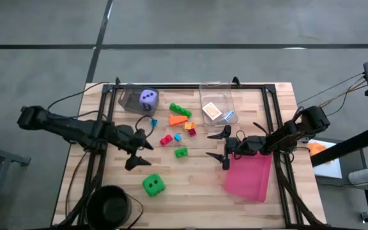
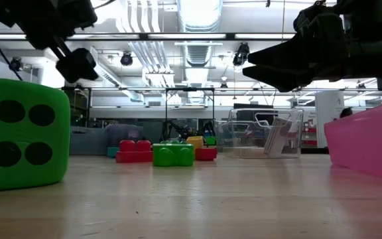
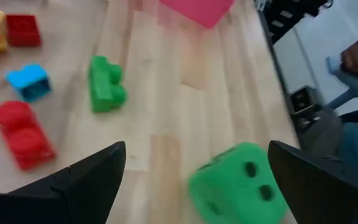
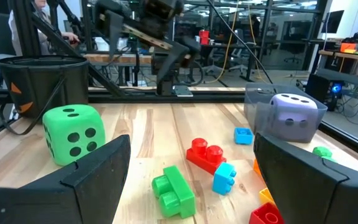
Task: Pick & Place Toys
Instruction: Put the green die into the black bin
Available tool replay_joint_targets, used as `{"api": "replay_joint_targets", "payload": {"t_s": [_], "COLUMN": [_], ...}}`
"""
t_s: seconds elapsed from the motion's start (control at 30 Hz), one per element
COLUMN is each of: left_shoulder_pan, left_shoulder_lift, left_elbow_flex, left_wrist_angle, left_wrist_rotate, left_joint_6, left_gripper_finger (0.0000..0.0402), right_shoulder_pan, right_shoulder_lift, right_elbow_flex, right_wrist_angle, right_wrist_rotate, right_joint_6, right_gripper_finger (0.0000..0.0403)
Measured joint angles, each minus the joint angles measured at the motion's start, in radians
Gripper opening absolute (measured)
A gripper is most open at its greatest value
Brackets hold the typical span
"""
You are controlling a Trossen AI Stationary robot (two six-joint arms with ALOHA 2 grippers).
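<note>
The left gripper (image 1: 138,149) hangs above the table with its jaws spread wide and nothing between them. The green die (image 1: 153,185) rests on the wood just beyond and below those fingertips, apart from them, dotted faces showing. Farther out from the same hand lie a green brick (image 1: 181,152), a red brick (image 1: 166,140) and a small blue brick (image 1: 177,137), all loose on the boards. The right gripper (image 1: 222,148) waits with fingers likewise apart and empty, the pink tray (image 1: 248,179) just beside it. The purple die (image 1: 148,98) sits well away from both hands; it appears to rest inside a grey container (image 1: 130,100), though the views are not clear on this. Two flat packets (image 1: 217,112) stand in the clear plastic box (image 1: 217,96).
</note>
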Motion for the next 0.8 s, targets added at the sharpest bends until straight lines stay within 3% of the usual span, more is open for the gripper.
{"api": "replay_joint_targets", "payload": {"t_s": [0.23,0.33,0.57,0.8], "left_shoulder_pan": [-0.092,-0.118,-0.151,-0.152], "left_shoulder_lift": [0.064,0.133,0.266,0.381], "left_elbow_flex": [0.005,0.005,0.042,0.082], "left_wrist_angle": [-0.011,-0.007,0.041,0.047], "left_wrist_rotate": [0.007,0.071,0.155,0.155], "left_joint_6": [-0.273,-0.340,-0.362,-0.362], "left_gripper_finger": [0.0391,0.0391,0.0391,0.0391], "right_shoulder_pan": [0.000,0.000,0.001,0.001], "right_shoulder_lift": [0.000,0.000,0.000,0.000], "right_elbow_flex": [0.002,0.002,0.002,0.002], "right_wrist_angle": [0.000,-0.001,-0.001,-0.004], "right_wrist_rotate": [0.000,0.000,0.000,0.000], "right_joint_6": [0.002,0.005,0.006,0.010], "right_gripper_finger": [0.0340,0.0340,0.0340,0.0340]}}
